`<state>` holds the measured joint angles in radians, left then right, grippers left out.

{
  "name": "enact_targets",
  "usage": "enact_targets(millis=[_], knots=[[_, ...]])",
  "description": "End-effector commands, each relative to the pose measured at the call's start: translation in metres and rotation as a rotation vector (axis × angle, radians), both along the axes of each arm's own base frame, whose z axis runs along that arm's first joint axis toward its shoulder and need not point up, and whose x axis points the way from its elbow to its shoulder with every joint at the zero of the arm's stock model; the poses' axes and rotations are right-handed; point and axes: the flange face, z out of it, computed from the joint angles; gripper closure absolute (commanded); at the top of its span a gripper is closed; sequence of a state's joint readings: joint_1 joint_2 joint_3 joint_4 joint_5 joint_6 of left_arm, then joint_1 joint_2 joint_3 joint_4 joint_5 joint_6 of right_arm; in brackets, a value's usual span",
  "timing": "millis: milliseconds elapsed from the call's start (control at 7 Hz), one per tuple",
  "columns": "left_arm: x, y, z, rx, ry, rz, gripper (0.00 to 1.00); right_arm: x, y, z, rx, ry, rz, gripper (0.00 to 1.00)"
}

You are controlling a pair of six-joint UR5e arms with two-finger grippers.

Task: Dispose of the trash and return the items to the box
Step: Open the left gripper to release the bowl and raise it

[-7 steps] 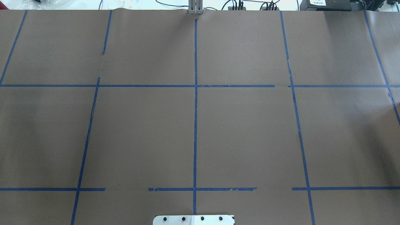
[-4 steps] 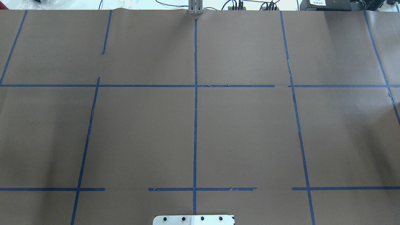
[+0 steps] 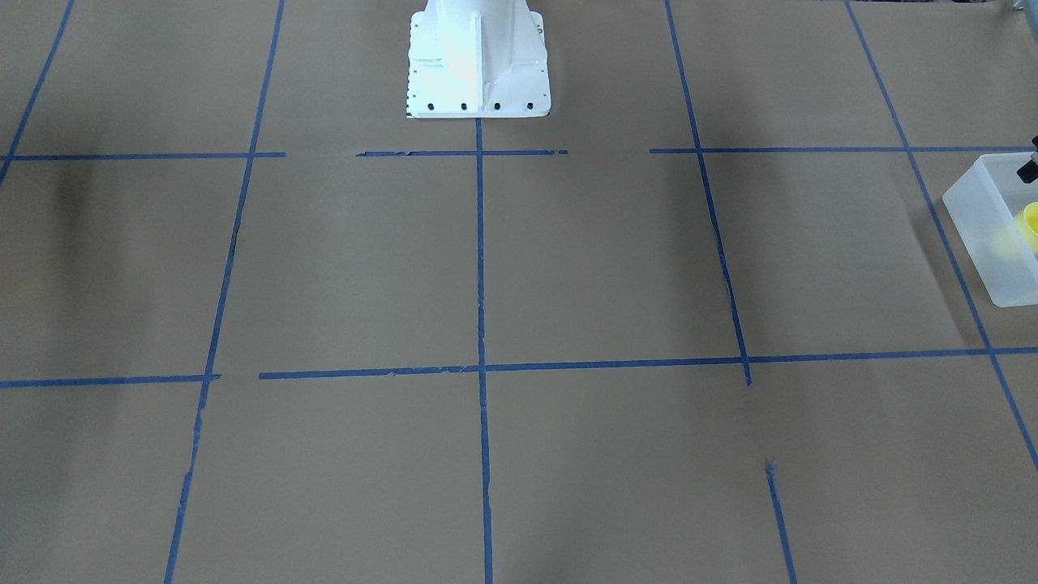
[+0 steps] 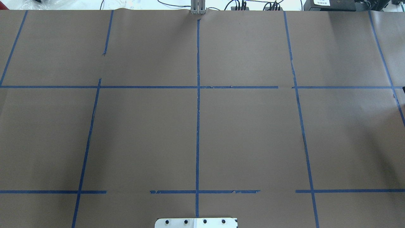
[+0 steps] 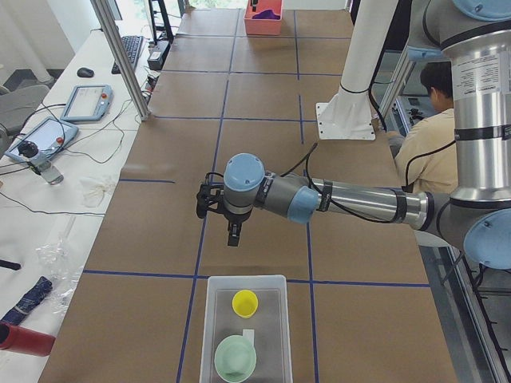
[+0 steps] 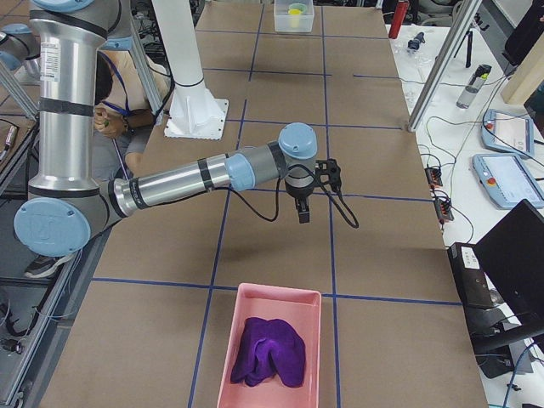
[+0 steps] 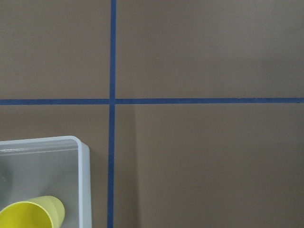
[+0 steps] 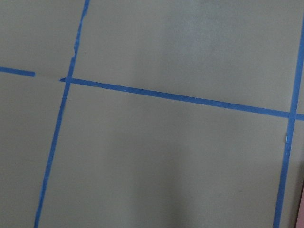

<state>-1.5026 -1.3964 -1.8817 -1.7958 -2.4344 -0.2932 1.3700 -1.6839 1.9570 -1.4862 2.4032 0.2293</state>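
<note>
The frosted-white box [image 5: 209, 319] stands at the table's left end, also in the front-facing view [image 3: 985, 235] and the left wrist view [image 7: 84, 180]. The pale yellow cup [image 5: 245, 303] and the mint-green bowl [image 5: 235, 359] sit inside it; the cup also shows in the left wrist view [image 7: 31, 214]. My left gripper [image 5: 232, 236] points down above the bare table, just short of the box. My right gripper [image 6: 303, 217] points down above bare table, short of the pink bin. I cannot tell whether either is open or shut. Nothing shows in either one.
A pink bin [image 6: 234, 340] with a purple cloth [image 6: 269, 350] in it stands at the table's right end. The white robot base [image 3: 478, 65] stands at the near edge. Blue tape lines cross the brown paper. A person [image 5: 427, 136] sits behind the robot.
Nothing on the table has moved in the overhead view; only the faint shadows at its left and right sides have shifted.
</note>
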Motion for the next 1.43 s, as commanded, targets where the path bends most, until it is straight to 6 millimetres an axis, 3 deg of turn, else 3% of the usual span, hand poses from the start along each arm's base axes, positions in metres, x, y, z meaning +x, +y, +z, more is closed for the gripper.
enact_targets(millis=[0,286,429,571,714,1000,1143,1286], knots=[[-0.017,-0.001,0.017,0.026,-0.205,-0.054,0.0,0.0,0.02,0.028,-0.023,0.028,-0.027,0.0],[0.001,0.006,0.016,-0.011,-0.019,0.02,0.0,0.002,0.033,0.055,0.042,0.014,-0.033,0.0],[0.002,0.026,0.05,-0.08,0.014,0.034,0.0,0.002,0.031,0.058,0.043,0.015,-0.032,0.0],[-0.003,0.028,0.045,-0.071,0.01,0.017,0.0,0.001,0.028,0.057,0.041,0.009,-0.029,0.0],[-0.007,0.023,0.036,-0.045,0.011,0.009,0.0,0.001,0.027,0.056,0.044,0.007,-0.031,0.0],[-0.01,-0.015,0.02,0.015,-0.077,-0.013,0.0,0.001,0.032,0.061,0.045,-0.008,-0.05,0.0],[-0.011,-0.015,0.014,0.025,-0.075,-0.014,0.0,0.002,0.033,0.058,0.042,-0.023,-0.049,0.0],[-0.011,-0.01,0.027,-0.002,-0.076,-0.013,0.0,0.011,0.027,0.053,0.034,-0.041,-0.025,0.0]])
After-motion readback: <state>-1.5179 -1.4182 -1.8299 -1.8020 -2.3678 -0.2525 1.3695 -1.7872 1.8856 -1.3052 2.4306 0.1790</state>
